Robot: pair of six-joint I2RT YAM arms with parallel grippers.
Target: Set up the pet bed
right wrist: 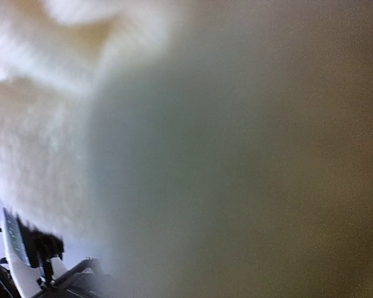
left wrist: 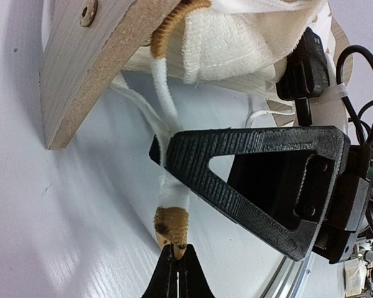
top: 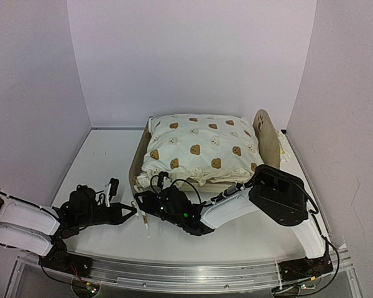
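The left hand is pinched shut on the brown tip of a white cord, probably to draw it taut away from the pet bed. The bed stands just beyond both hands, and the bear-print cushion lies on top of it. The right hand is against the cord at the bed's near-left corner; I cannot tell how far open it is.

Robot test booth, plain white walls, aluminium rail (lab-like)
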